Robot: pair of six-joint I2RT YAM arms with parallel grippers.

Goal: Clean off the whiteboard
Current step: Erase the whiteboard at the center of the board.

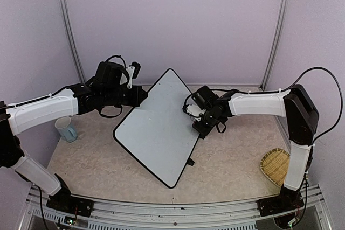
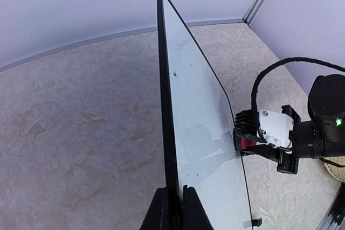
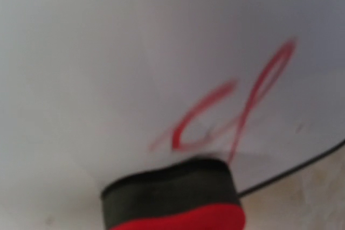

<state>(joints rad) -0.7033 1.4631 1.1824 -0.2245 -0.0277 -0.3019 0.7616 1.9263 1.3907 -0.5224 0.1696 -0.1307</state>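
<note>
The whiteboard (image 1: 156,127) has a thin black frame and stands tilted on the table. My left gripper (image 1: 141,99) is shut on its upper left frame edge. In the left wrist view both fingers (image 2: 161,211) clamp the black frame of the whiteboard (image 2: 199,122), seen edge-on. My right gripper (image 1: 195,121) is at the board's right edge, shut on a red eraser with black felt (image 3: 172,197). The felt faces the whiteboard (image 3: 108,52), just below a red scribble (image 3: 226,111) near the frame. The eraser also shows in the left wrist view (image 2: 245,138). The right fingers are hidden.
A light blue cup (image 1: 66,129) stands at the left by the left arm. A woven basket (image 1: 275,166) lies at the right near the right arm's base. One black board foot (image 1: 190,161) sticks out at the board's lower right. Walls enclose the back and sides.
</note>
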